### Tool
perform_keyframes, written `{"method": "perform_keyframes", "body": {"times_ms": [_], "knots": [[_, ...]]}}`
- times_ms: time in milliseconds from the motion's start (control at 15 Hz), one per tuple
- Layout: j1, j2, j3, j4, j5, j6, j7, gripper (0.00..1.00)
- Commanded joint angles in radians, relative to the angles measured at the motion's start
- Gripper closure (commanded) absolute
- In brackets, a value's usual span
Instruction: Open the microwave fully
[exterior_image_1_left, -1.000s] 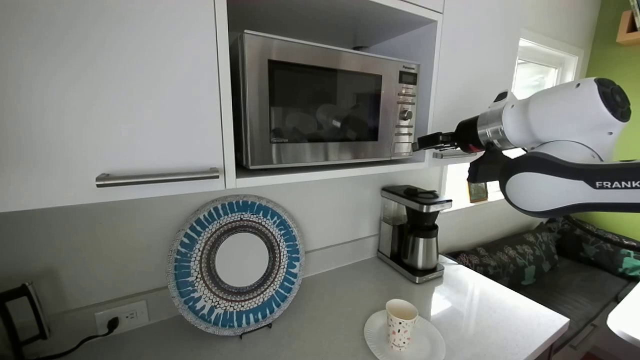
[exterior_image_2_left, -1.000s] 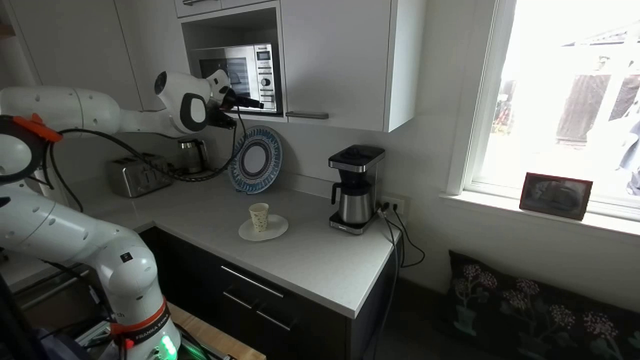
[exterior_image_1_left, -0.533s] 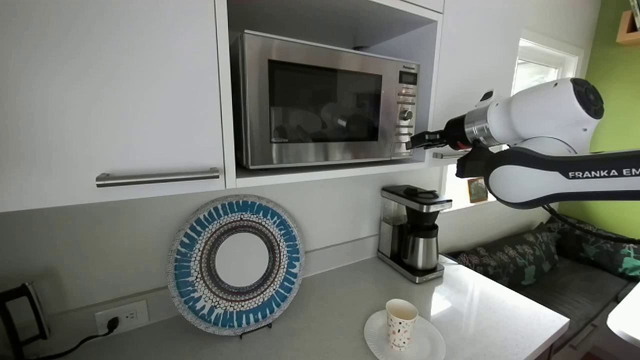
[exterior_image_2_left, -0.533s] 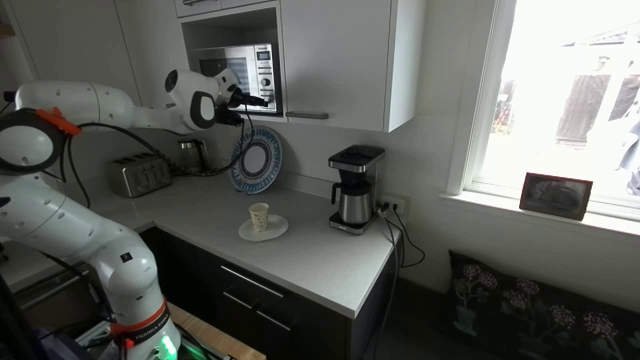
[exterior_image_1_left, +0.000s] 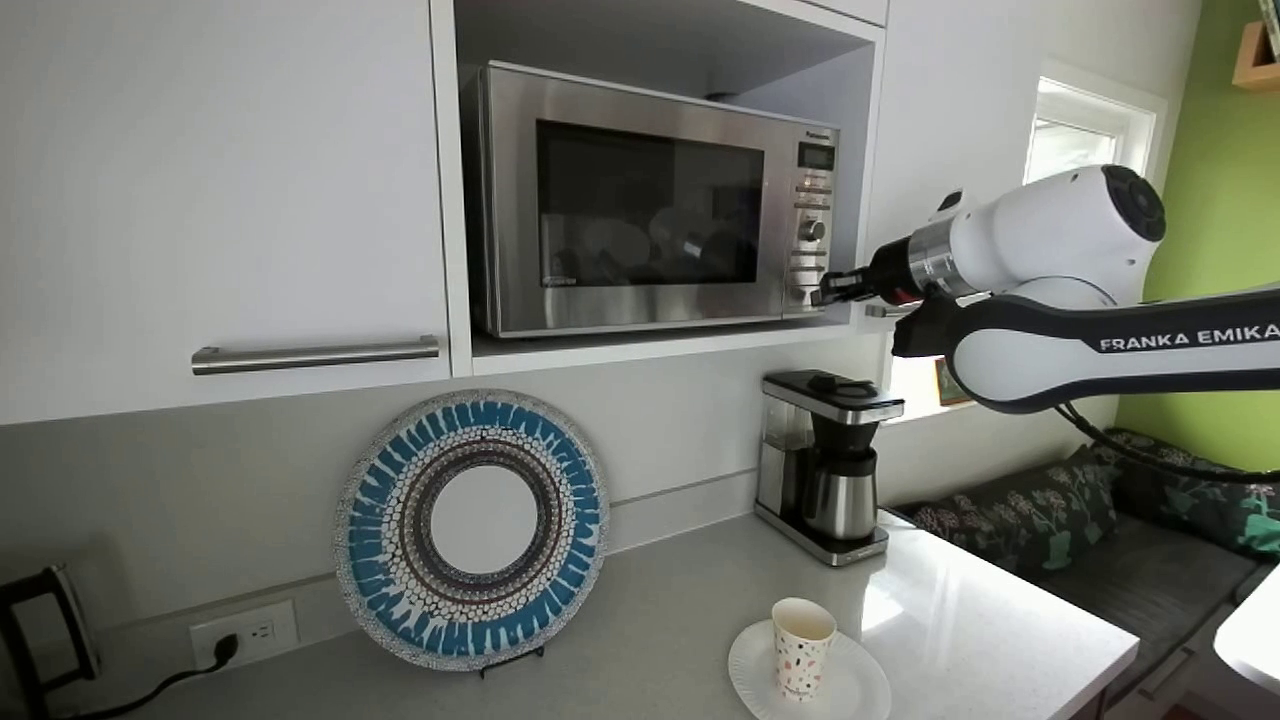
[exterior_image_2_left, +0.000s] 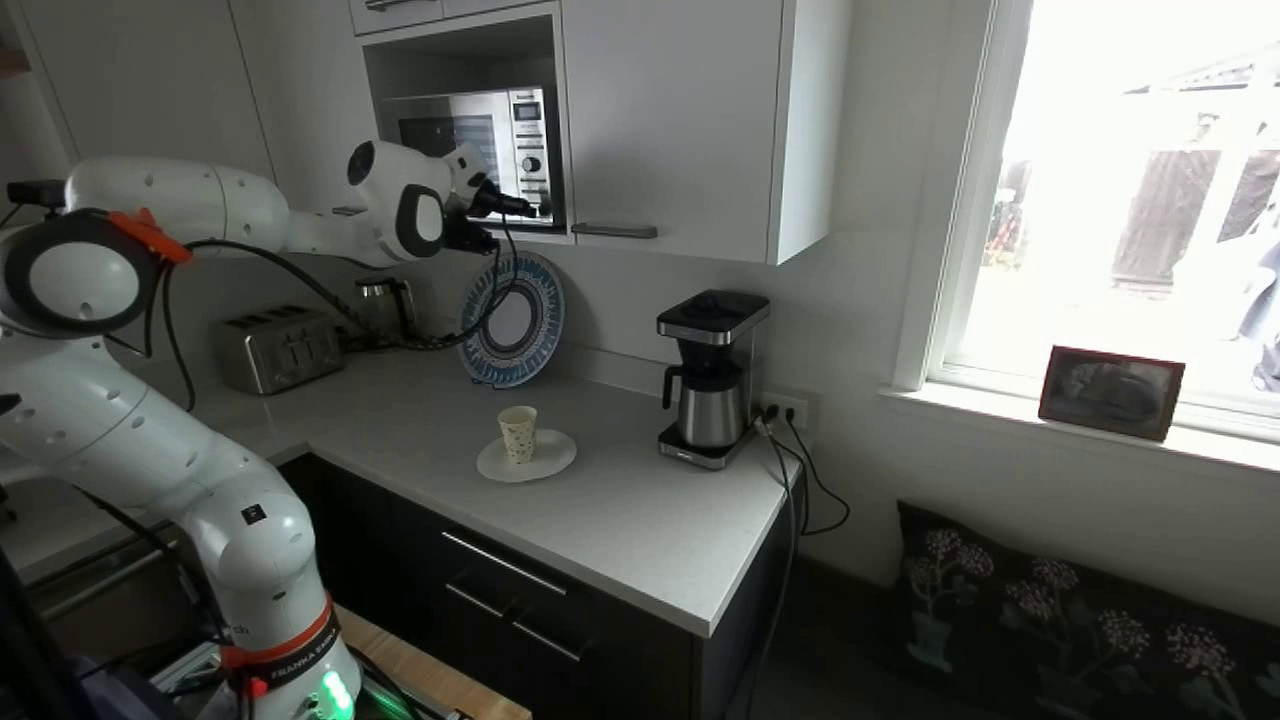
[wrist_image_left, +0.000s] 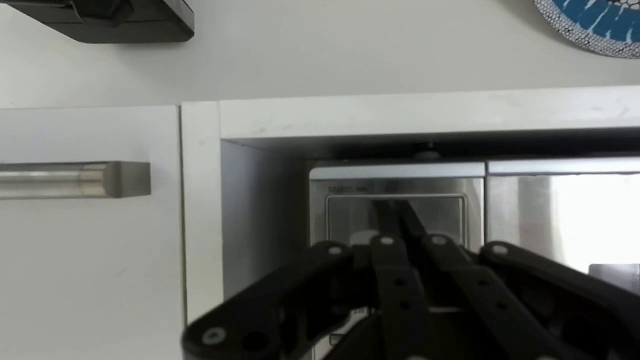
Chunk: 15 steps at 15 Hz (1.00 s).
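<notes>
The stainless-steel microwave (exterior_image_1_left: 640, 305) sits in an open cabinet niche, its door with the dark glass window (exterior_image_1_left: 650, 205) closed. On its right is a narrow button panel (exterior_image_1_left: 811, 215), with a large rectangular button (wrist_image_left: 345, 212) at the lower end. My gripper (exterior_image_1_left: 822, 290) is in front of that button, fingers pointing at the panel. In the wrist view, which is upside down, the gripper (wrist_image_left: 413, 241) has its dark fingers (wrist_image_left: 400, 285) drawn close together, nothing held between them. Part of the panel is hidden behind them. Whether the tips touch the button I cannot tell.
The niche's white side wall (wrist_image_left: 202, 225) and bottom shelf edge (wrist_image_left: 400, 115) border the microwave closely. A cabinet handle (wrist_image_left: 55, 180) sticks out beside it. Below stand a coffee maker (exterior_image_1_left: 830, 460), a decorated plate (exterior_image_1_left: 370, 540) and a paper cup (exterior_image_1_left: 803, 650) on a saucer.
The arm has moved closer to the microwave's button panel, with the fingertips shifting slightly left in an exterior view. The fingers have come together. The microwave door has not moved.
</notes>
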Motion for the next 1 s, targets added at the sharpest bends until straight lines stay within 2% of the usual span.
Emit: {"method": "perform_keyframes", "body": {"times_ms": [0,600,933], "knots": [[0.031,0.034,-0.021,0.025,0.005,0.002,-0.026,1.0],[0.086,0.069,-0.06,0.055,0.008,0.022,-0.046,1.0],[0.073,0.09,-0.055,0.07,0.008,0.028,-0.026,1.0]]}}
